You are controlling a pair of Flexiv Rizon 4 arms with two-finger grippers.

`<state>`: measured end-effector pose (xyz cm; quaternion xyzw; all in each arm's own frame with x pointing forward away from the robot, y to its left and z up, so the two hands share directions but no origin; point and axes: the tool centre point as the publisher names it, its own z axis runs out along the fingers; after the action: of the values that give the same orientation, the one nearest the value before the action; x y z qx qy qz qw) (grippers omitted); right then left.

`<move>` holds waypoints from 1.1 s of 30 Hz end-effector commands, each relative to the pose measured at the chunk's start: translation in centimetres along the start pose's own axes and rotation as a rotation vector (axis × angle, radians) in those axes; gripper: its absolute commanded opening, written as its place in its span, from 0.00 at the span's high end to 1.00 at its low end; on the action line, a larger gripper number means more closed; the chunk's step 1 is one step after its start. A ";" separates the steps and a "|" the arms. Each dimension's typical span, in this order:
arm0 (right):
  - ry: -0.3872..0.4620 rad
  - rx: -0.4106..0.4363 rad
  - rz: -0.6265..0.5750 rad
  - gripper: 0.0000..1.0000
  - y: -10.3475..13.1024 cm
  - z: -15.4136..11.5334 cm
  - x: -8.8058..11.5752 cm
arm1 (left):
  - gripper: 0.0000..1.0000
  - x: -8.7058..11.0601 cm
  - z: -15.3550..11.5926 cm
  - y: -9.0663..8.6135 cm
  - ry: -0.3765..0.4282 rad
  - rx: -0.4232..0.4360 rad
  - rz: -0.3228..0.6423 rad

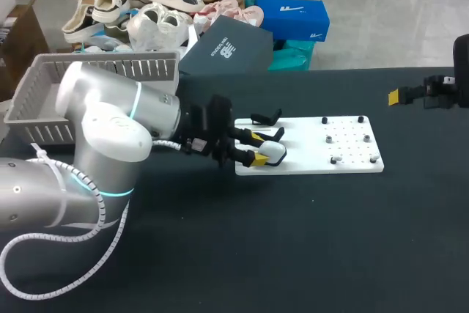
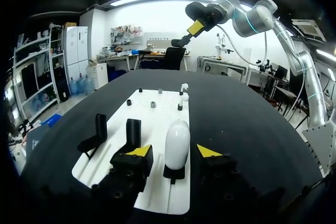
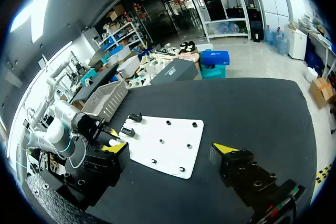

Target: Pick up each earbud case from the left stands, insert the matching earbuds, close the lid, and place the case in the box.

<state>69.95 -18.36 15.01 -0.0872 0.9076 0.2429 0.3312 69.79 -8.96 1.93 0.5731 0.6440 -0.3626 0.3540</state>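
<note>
A white earbud case [image 1: 273, 152] stands upright on a black stand at the left end of the white board [image 1: 315, 168]. My left gripper [image 1: 256, 148] is level with it, its yellow tips on either side. In the left wrist view the case [image 2: 177, 144] sits between the fingertips [image 2: 139, 151] with a narrow gap on each side, so this gripper [image 2: 174, 151] is open. Two white earbuds [image 2: 184, 92] stand on pegs at the board's far end. My right gripper [image 1: 410, 95] hovers open and empty far to the right, well away from the board [image 3: 163, 140].
Two empty black stands [image 1: 268, 125] rise from the board beside the case. Small pegs [image 1: 331, 139] dot the board's right half. A grey slatted basket [image 1: 44, 100] sits at the table's back left, behind my left arm.
</note>
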 end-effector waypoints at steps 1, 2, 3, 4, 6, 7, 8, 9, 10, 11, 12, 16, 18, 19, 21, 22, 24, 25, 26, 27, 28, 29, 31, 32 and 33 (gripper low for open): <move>0.002 -0.006 -0.001 0.00 -0.2 0.0 0.0 | 0.45 0.1 0.3 0.2 -0.001 0.006 0.004; 0.002 -0.006 -0.001 0.00 -0.2 0.0 0.0 | 0.45 0.1 0.4 0.2 0.000 0.006 0.005; 0.002 -0.006 -0.001 0.00 -0.2 0.0 0.0 | 0.45 0.1 0.4 0.2 0.001 0.007 0.007; 0.002 -0.006 -0.001 0.00 -0.2 0.0 0.0 | 0.46 0.1 0.4 0.2 0.001 0.007 0.007; 0.002 -0.006 -0.001 0.00 -0.2 0.0 0.0 | 0.43 0.1 0.5 0.2 0.003 0.005 0.007; 0.002 -0.006 -0.001 0.00 -0.2 0.0 0.0 | 0.40 0.1 0.6 0.2 0.003 0.004 0.007; 0.002 -0.006 -0.001 0.00 -0.2 0.0 0.0 | 0.38 0.1 0.6 0.2 0.004 0.004 0.007; 0.002 -0.006 -0.001 0.00 -0.2 0.0 0.0 | 0.38 0.1 0.7 0.2 0.004 0.004 0.007; 0.002 -0.006 -0.001 0.00 -0.2 0.0 0.0 | 0.38 0.1 0.7 0.2 0.005 0.004 0.008; 0.002 -0.006 -0.001 0.00 -0.2 0.0 0.0 | 0.38 0.1 0.7 0.2 0.005 0.004 0.008; 0.002 -0.006 -0.001 0.00 -0.2 0.0 0.0 | 0.38 0.1 0.7 0.2 0.005 0.004 0.009; 0.002 -0.006 -0.001 0.00 -0.2 0.0 0.0 | 0.46 0.1 0.8 0.2 0.005 0.006 0.013; 0.002 -0.006 -0.001 0.00 -0.2 0.0 0.0 | 0.52 0.1 0.8 0.2 0.005 0.006 0.013; 0.002 -0.006 -0.001 0.00 -0.2 0.0 0.0 | 0.53 0.1 0.8 0.3 0.005 0.005 0.013; 0.002 -0.006 -0.001 0.00 -0.2 0.0 0.0 | 0.68 0.2 0.7 0.3 0.004 0.005 0.013; 0.002 -0.006 -0.001 0.00 -0.2 0.0 0.0 | 0.74 0.2 0.7 0.3 0.004 0.005 0.013; 0.002 -0.006 -0.001 0.00 -0.2 0.0 0.0 | 0.91 0.3 0.7 0.3 0.003 0.005 0.013; 0.002 -0.006 -0.001 0.00 -0.2 0.0 0.0 | 0.95 0.3 0.6 0.3 0.001 0.004 0.012; 0.002 -0.006 -0.001 0.00 -0.2 0.0 0.0 | 1.00 0.3 0.6 0.3 -0.001 0.002 0.011; 0.002 -0.006 -0.001 0.00 -0.2 0.0 0.0 | 1.00 0.2 0.5 0.3 -0.003 0.001 0.009; 0.002 -0.006 -0.001 0.00 -0.2 0.0 0.0 | 1.00 0.2 0.4 0.3 -0.007 -0.001 0.008; 0.002 -0.006 -0.001 0.00 -0.2 0.0 0.0 | 1.00 0.1 0.2 0.3 -0.010 -0.001 0.010; 0.002 -0.006 -0.001 0.00 -0.2 0.0 0.0 | 1.00 -0.1 -0.2 0.2 -0.018 0.003 0.012; 0.002 -0.006 -0.001 0.00 -0.2 0.0 0.0 | 1.00 -0.2 -0.3 0.2 -0.021 0.005 0.012; 0.002 -0.006 -0.001 0.00 -0.2 0.0 0.0 | 1.00 -0.3 -0.5 0.1 -0.025 0.007 0.012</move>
<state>69.95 -18.36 15.02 -0.0872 0.9076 0.2429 0.3312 70.16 -9.24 2.13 0.5743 0.6373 -0.3674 0.3593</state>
